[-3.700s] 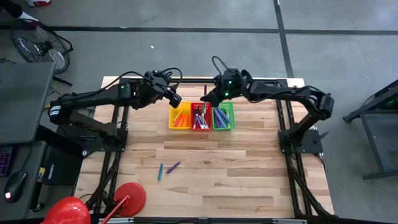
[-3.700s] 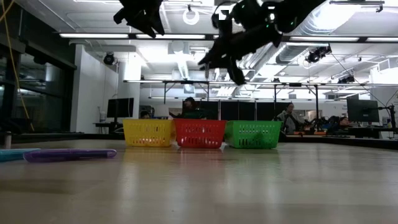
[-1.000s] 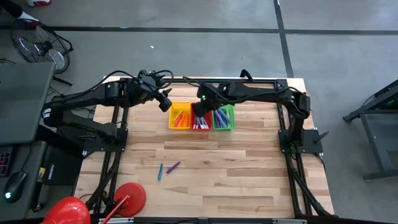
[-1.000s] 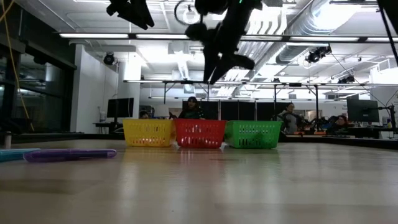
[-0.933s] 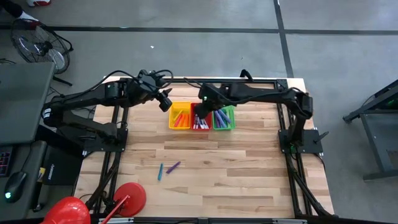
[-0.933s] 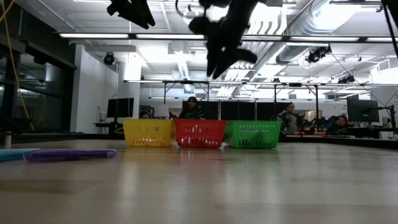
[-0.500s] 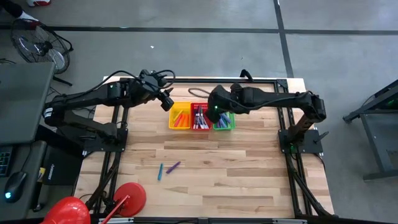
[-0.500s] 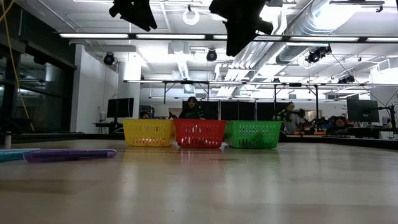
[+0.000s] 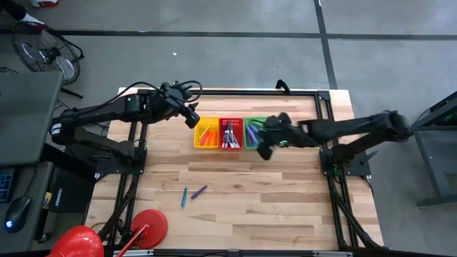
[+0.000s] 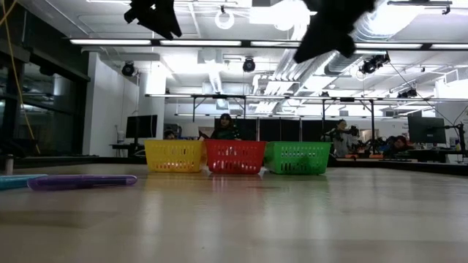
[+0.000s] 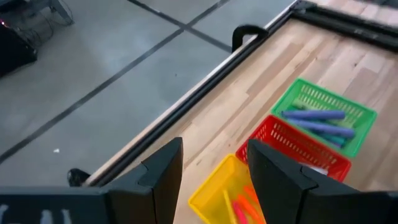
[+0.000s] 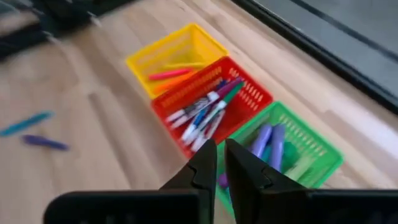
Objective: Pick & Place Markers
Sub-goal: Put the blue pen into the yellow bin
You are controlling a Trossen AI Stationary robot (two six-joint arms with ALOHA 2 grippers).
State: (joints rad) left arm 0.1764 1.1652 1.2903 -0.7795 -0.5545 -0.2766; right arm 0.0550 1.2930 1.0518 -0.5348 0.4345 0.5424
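Two markers lie flat on the bare wood near the table's near-left part: a teal marker point(image 9: 183, 196) and a purple marker point(image 9: 199, 191). Many more markers lie inside the yellow basket point(image 9: 207, 133), the red basket point(image 9: 230, 133) and the green basket point(image 9: 255, 133), which stand in a row near the far edge. My left gripper point(image 9: 191, 118) hovers open, high beside the yellow basket's far-left corner, and holds nothing point(image 11: 214, 180). My right gripper point(image 9: 263, 147) hangs shut and empty in the air, just on the near-right of the green basket point(image 12: 221, 165).
A red lamp-like object point(image 9: 146, 227) sits at the table's near-left corner. Black frame rails point(image 9: 325, 143) run along the left and right sides. Bare wood point(image 9: 271, 200) stretches between the baskets and the near edge. People sit at desks in the room beyond point(image 10: 223, 126).
My right gripper has swung from above the red basket toward the table's right and near edge, past the green basket, as its arm drew back to the right. The markers on the table and the baskets have stayed put.
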